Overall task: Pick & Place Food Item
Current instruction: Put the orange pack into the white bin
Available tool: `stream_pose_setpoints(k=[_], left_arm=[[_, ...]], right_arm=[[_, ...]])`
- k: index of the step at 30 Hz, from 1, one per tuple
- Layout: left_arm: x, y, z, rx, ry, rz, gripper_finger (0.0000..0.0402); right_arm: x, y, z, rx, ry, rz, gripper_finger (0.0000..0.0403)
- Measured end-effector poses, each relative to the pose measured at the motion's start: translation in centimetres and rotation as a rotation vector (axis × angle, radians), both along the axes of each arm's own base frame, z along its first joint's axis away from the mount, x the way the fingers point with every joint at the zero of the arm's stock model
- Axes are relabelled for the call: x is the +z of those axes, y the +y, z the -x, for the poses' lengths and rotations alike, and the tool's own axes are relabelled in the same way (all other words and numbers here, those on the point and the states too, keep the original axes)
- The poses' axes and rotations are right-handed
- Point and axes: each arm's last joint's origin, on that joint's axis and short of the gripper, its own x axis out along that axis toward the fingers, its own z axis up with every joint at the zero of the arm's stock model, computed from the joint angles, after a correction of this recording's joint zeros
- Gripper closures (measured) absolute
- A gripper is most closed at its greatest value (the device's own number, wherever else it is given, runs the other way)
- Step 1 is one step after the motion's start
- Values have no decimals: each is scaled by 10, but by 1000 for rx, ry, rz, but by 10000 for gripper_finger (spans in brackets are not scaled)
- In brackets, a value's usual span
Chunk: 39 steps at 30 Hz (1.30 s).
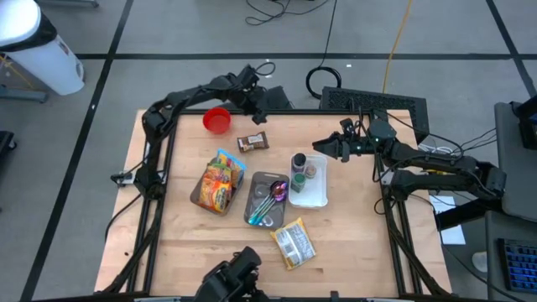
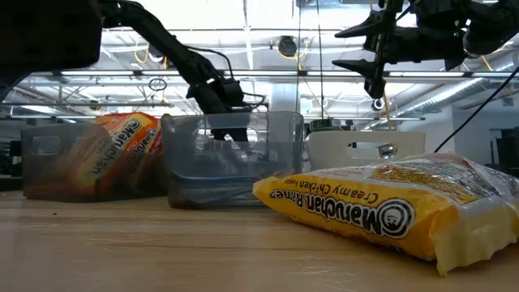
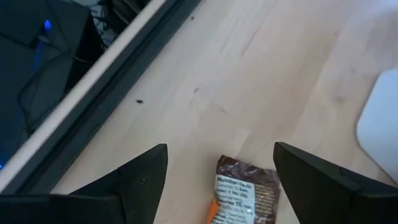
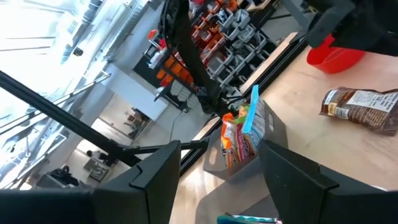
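Left gripper [image 1: 262,107], fingers spread wide and empty, hovers near the brown snack packet [image 1: 253,143] lying on the wooden table [image 1: 352,235]. Right gripper [image 1: 323,148], parted and empty, hangs above the white tray [image 1: 312,197]. Grey floor with cables surrounds.

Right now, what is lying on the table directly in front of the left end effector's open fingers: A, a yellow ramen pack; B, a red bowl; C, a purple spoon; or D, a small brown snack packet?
D: the left wrist view shows the small brown snack packet lying on the bare wood between the open fingers of the left end effector, with nothing gripped.
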Motion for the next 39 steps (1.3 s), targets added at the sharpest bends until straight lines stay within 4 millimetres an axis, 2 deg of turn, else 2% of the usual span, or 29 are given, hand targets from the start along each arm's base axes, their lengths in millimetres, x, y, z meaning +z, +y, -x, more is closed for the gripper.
stream_pose_setpoints(k=[9, 18, 39], left_arm=[[-21, 0, -6, -6, 26, 44, 106], [-44, -8, -16, -45, 45, 124, 106], [-48, -10, -16, -100, 50, 122, 106]], right_arm=[[0, 0, 0, 0, 1, 0, 193], [-1, 0, 0, 4, 7, -4, 193], [-1, 0, 0, 9, 7, -30, 193]])
